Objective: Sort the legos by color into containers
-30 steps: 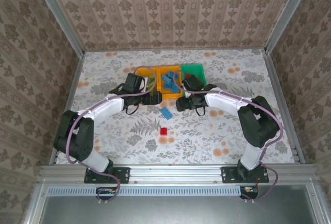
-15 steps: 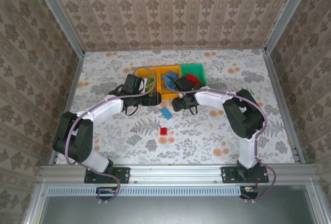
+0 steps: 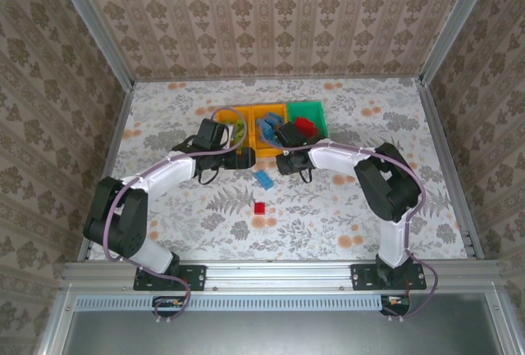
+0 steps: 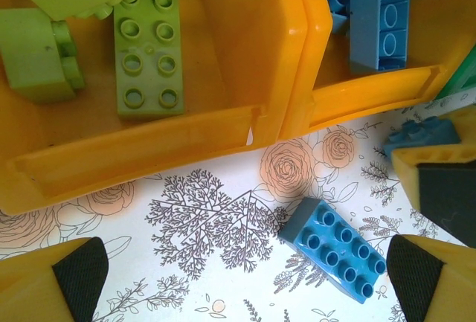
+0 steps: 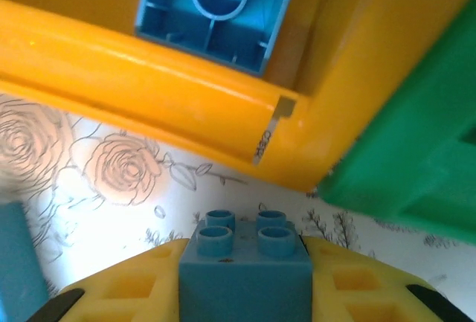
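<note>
My right gripper [image 5: 245,281] is shut on a small blue four-stud lego [image 5: 245,259], low over the table just in front of the corner where the middle orange container [image 5: 149,62] meets the green container [image 5: 416,151]. From above, this right gripper [image 3: 289,162] sits below the middle orange container [image 3: 261,112]. My left gripper [image 4: 249,277] is open over the tablecloth, with a blue eight-stud lego [image 4: 335,256] lying just inside its right finger [image 4: 416,274]. Lime green legos [image 4: 147,53] lie in the left orange container [image 4: 134,151]. Blue legos [image 4: 379,17] fill the middle one.
A red lego [image 3: 259,207] lies alone on the table nearer the bases. Red legos [image 3: 305,125] sit in the green container [image 3: 315,110]. The two grippers are close together, with the blue eight-stud lego [image 3: 263,179] between and below them.
My right arm swung left toward the containers and its jaws closed on the small blue lego. The left arm stayed still and open.
</note>
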Action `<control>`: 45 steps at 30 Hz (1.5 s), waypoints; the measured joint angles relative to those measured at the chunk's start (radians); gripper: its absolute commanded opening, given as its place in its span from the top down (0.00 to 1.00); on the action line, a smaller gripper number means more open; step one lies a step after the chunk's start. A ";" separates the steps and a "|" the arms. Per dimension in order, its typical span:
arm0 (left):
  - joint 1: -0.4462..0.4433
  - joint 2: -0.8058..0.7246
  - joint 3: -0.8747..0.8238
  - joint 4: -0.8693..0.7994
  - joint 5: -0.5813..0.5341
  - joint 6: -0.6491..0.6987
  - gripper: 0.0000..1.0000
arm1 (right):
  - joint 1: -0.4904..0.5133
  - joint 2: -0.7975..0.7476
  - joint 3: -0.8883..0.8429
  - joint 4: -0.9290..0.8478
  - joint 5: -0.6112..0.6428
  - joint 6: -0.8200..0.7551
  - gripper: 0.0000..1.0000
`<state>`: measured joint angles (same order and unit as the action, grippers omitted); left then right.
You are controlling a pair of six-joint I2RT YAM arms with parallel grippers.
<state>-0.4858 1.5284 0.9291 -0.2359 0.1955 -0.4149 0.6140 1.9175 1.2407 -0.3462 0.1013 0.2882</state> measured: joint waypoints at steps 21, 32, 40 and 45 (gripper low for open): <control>-0.043 -0.011 -0.016 -0.018 -0.042 0.032 0.00 | -0.106 0.164 0.447 0.011 -0.232 0.293 0.72; -0.044 -0.011 -0.017 -0.018 -0.048 0.039 0.00 | -0.145 0.294 0.576 -0.003 -0.269 0.401 0.68; -0.044 -0.011 -0.019 -0.018 -0.050 0.042 0.00 | -0.146 0.315 0.598 -0.019 -0.271 0.420 0.64; -0.044 -0.011 -0.019 -0.018 -0.051 0.042 0.00 | -0.146 0.321 0.598 -0.028 -0.271 0.420 0.60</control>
<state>-0.5297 1.5169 0.9096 -0.2539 0.1440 -0.3733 0.4683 2.2383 1.8389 -0.3740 -0.1696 0.7086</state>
